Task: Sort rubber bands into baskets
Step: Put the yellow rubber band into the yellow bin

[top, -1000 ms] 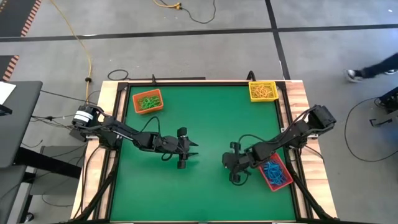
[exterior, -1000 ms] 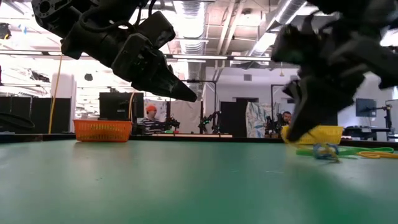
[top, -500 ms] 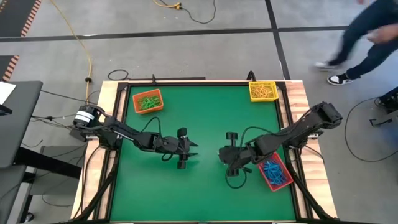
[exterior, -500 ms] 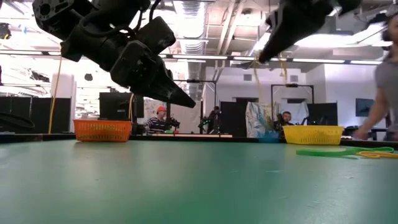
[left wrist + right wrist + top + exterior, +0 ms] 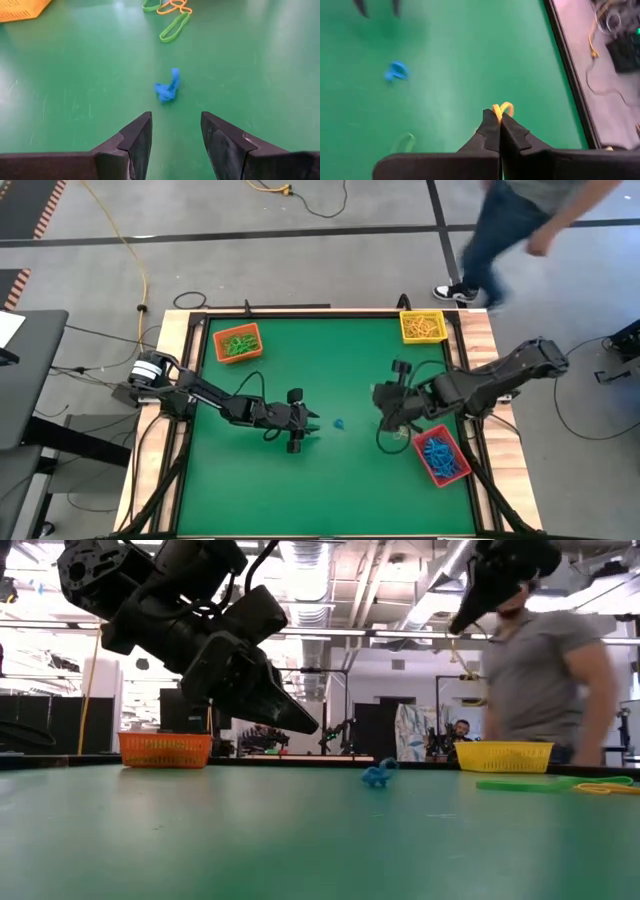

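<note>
My right gripper [image 5: 500, 116] is high over the table's right half [image 5: 382, 406] and is shut on a yellow-orange rubber band [image 5: 502, 108]. My left gripper [image 5: 175, 131] hangs open just above the mat at mid-table [image 5: 312, 421], pointing at a crumpled blue rubber band [image 5: 168, 89] that lies on the mat [image 5: 338, 423] just in front of its fingertips. The orange basket [image 5: 238, 342] at the far left has green bands in it. The yellow basket [image 5: 422, 326] at the far right has yellow ones. The red basket [image 5: 442, 457] at the near right has blue ones. My right gripper pinches the yellow-orange band between its two fingertips, and a small loop of it [image 5: 506, 106] sticks out past them. The fingers slant down toward the table's left. The band is lifted clear of the mat.
Loose green [image 5: 174, 27] and orange [image 5: 172, 7] bands lie on the mat beyond the blue one, toward the right side [image 5: 530, 783]. A person [image 5: 520, 220] walks across the floor past the table's far right corner.
My right gripper has risen well clear of the mat and moved toward the far right, tipping as it went, still shut on the yellow-orange band. A blue band that was beside it on the mat now lies at mid-table. My left gripper has sunk a little.
</note>
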